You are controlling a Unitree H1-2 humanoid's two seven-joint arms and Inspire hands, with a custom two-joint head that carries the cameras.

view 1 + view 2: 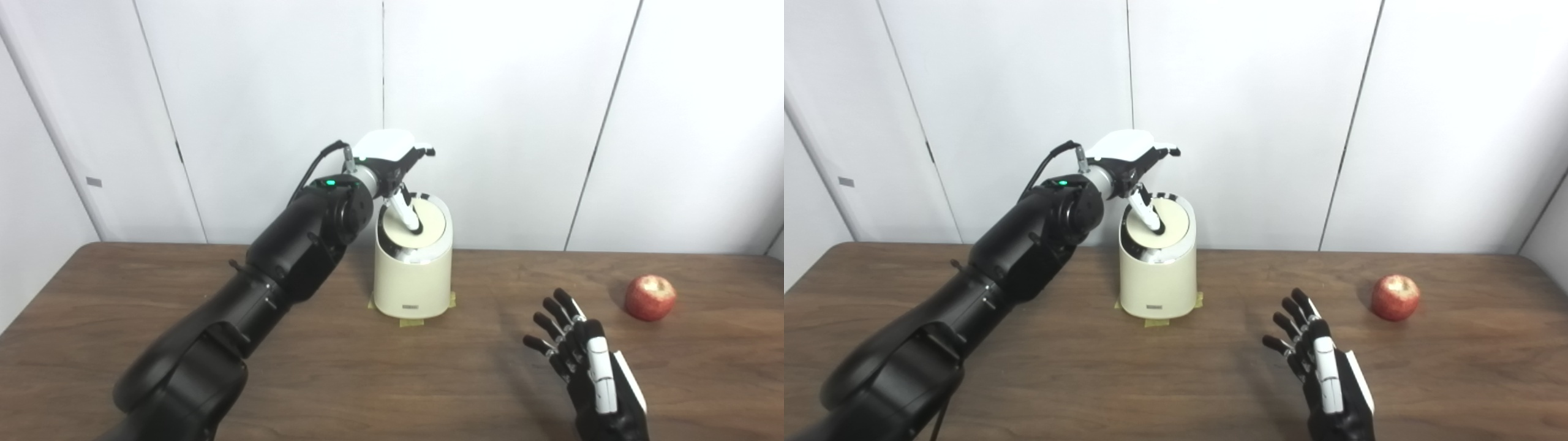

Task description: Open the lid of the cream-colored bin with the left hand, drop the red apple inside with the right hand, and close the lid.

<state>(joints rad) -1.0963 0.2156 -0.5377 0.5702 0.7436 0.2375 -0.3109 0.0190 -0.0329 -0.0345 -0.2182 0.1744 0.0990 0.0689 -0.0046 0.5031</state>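
Observation:
The cream-colored bin stands on the table at the back centre, taped down at its base. Its round lid faces up and forward. My left hand hovers above the bin with one finger pressing down on the middle of the lid; the other fingers reach out over it and hold nothing. The red apple rests on the table at the right. My right hand is open, fingers spread, low over the table in front, left of the apple and apart from it.
The brown wooden table spans the whole view, with white wall panels close behind the bin. Yellow tape marks the bin's foot.

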